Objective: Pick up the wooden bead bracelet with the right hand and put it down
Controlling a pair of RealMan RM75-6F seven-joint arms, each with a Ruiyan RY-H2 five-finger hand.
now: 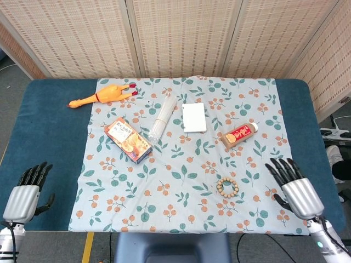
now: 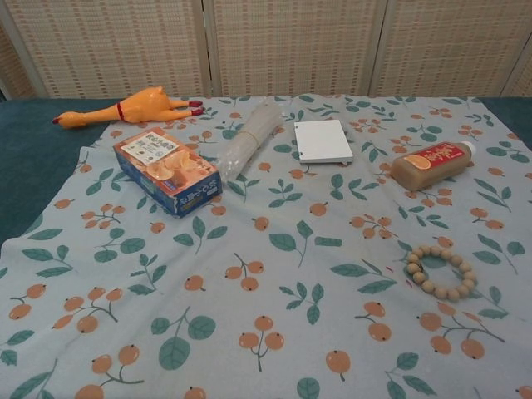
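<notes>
The right hand [image 1: 298,192] sits palm down over the near right corner of the patterned cloth [image 1: 181,192], well to the right of the wooden bead bracelet [image 1: 226,187], its dark fingers [image 1: 281,169] spread apart and pointing away from the robot, grasping nothing. Its forearm runs off the lower right edge of the head view. The left hand [image 1: 22,198] rests far to the left of the bracelet, over the bare blue bench [image 1: 44,137], fingers extended and released, also empty; its wrist is cut off at the bottom edge. Neither hand shows in the chest view.

The bracelet lies flat on the cloth as a closed ring, touched by nothing. In the chest view a faint reddish mark shows at its near left side; what it is cannot be made out.

Beyond the bracelet and slightly right lies a brown bottle [image 1: 239,135] on its side. Further back and left of the bracelet are a white pad [image 1: 194,117], a clear bundle of thin sticks [image 1: 162,118], and an orange-and-blue snack box [image 1: 128,140]. A rubber chicken [image 1: 101,95] lies furthest from the bracelet, at the far left edge of the cloth. Woven screens [image 1: 181,35] stand behind the bench.
</notes>
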